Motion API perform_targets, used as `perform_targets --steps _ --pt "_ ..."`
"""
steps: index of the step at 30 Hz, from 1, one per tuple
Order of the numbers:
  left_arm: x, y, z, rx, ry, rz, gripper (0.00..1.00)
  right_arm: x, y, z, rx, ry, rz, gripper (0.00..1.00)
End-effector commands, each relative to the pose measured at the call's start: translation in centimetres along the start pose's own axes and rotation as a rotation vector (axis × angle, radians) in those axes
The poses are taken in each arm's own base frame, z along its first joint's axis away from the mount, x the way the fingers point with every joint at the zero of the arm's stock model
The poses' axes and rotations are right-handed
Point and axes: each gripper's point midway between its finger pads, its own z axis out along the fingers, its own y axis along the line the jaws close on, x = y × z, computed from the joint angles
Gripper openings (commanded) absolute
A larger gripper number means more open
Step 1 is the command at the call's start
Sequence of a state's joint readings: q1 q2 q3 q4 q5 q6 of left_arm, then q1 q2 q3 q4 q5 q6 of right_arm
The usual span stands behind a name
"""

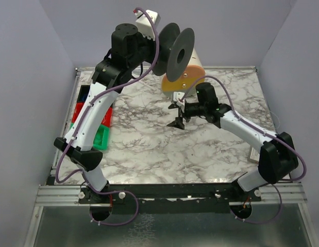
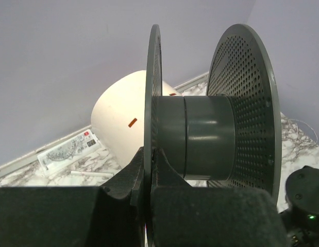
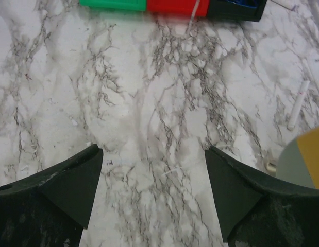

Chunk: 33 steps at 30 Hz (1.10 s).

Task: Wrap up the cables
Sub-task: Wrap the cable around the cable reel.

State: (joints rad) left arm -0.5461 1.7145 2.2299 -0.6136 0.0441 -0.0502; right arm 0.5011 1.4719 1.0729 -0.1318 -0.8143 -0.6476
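My left gripper [image 1: 158, 50] is raised high at the back and is shut on one flange of a dark grey spool [image 1: 173, 50]. In the left wrist view my jaws [image 2: 149, 157] pinch the thin left flange, and the spool's bare core [image 2: 198, 138] has no wire on it. My right gripper [image 1: 177, 114] is open and empty, low over the marble table [image 1: 149, 144], below the spool. In the right wrist view a short pale strand [image 3: 169, 171] lies between its fingers [image 3: 153, 154]. A hair-thin pale wire loop [image 2: 308, 128] lies on the table at the right.
A white cone with an orange end [image 1: 184, 77] lies behind the right gripper. Green, red and blue bins [image 1: 95, 121] stand at the table's left edge. White sticks [image 3: 298, 103] and a printed card [image 2: 66, 152] lie on the marble.
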Motion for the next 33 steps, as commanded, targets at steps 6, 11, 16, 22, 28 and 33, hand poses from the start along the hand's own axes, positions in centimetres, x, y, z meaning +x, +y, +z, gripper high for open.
perform_targets --steps 6,11,16,22,28,33 --pt "-2.0 1.0 -1.6 -0.072 -0.087 -0.072 0.0 -2.1 2.2 7.0 -0.073 -0.006 -0.02 0.85" --pt "-2.2 0.9 -1.8 -0.06 -0.091 -0.088 0.0 -1.4 -0.6 9.7 0.075 0.048 0.035 0.97" --pt "-2.4 1.5 -2.0 -0.065 -0.097 -0.109 0.0 -0.9 -1.9 10.7 0.108 0.081 0.024 0.98" --pt "-2.2 1.7 -1.8 -0.015 -0.09 -0.156 0.0 -1.4 -2.0 12.2 0.043 0.076 0.042 0.9" --pt "-2.3 3.6 -2.3 -0.02 -0.099 -0.215 0.0 -1.1 -0.3 13.4 -0.09 0.093 0.064 0.19" --pt "-2.8 5.2 -3.0 -0.023 -0.12 -0.257 0.0 -0.1 0.5 11.7 -0.043 0.101 0.048 0.01"
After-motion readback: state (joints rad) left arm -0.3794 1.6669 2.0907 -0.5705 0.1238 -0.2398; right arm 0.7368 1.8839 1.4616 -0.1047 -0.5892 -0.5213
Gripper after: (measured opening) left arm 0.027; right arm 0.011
